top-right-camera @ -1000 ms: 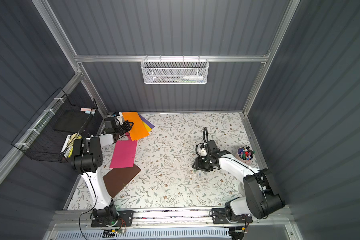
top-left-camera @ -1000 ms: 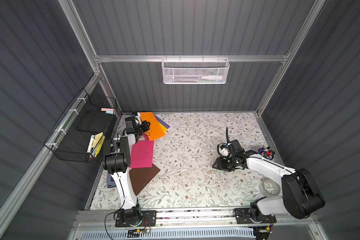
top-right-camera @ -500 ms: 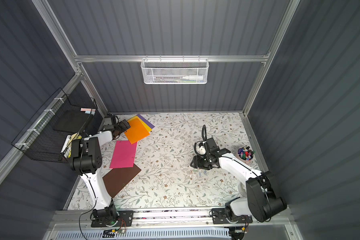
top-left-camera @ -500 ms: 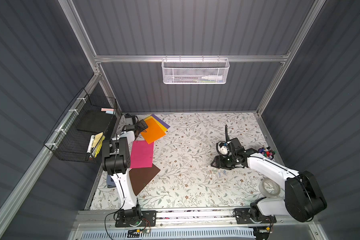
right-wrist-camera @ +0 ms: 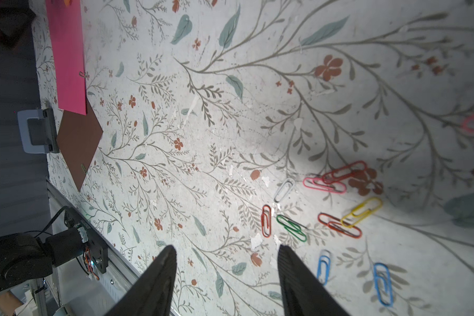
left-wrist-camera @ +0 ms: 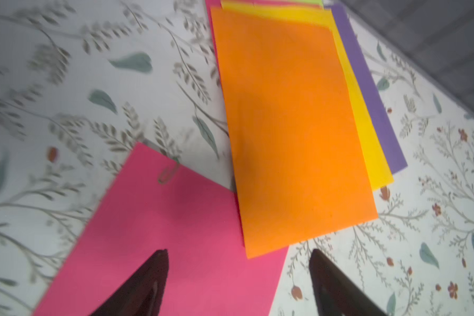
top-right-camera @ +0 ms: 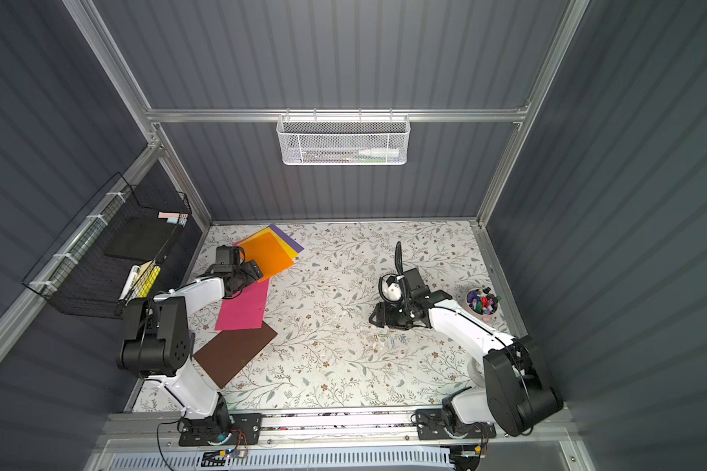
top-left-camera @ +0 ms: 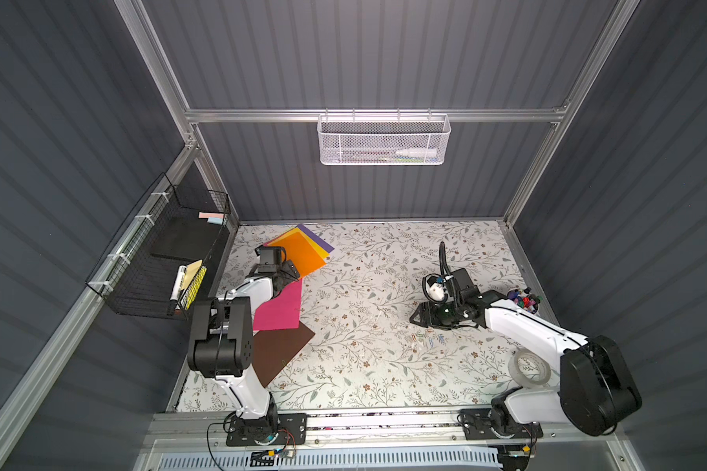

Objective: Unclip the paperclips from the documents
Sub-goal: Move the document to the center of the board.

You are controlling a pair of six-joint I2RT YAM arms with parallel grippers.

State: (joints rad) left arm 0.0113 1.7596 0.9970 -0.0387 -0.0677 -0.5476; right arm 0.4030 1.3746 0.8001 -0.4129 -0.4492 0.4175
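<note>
In both top views, the black wire basket (top-left-camera: 156,261) hung at the left edge of the frame. To its right, the left gripper (top-left-camera: 289,270) sat in the upper left of the floral table (top-left-camera: 364,367). Its fingers (left-wrist-camera: 153,276) were spread apart with nothing between them.

The gripper hovered where the magenta sheet (top-left-camera: 280,312) met the orange sheet (top-left-camera: 304,255). The orange sheet topped a fanned stack of documents (top-right-camera: 268,255), with yellow and purple edges showing. A green paperclip (left-wrist-camera: 169,173) was clipped to the magenta sheet's edge. The brown sheet (top-left-camera: 282,346) lay directly below, meeting the magenta sheet's lower edge.

Loose paperclips (top-left-camera: 425,336) lay right of centre. Just above them, the right gripper (top-left-camera: 416,319) held its fingers (right-wrist-camera: 162,273) spread and empty. The marker cup (top-left-camera: 525,299) stood near the right edge.
</note>
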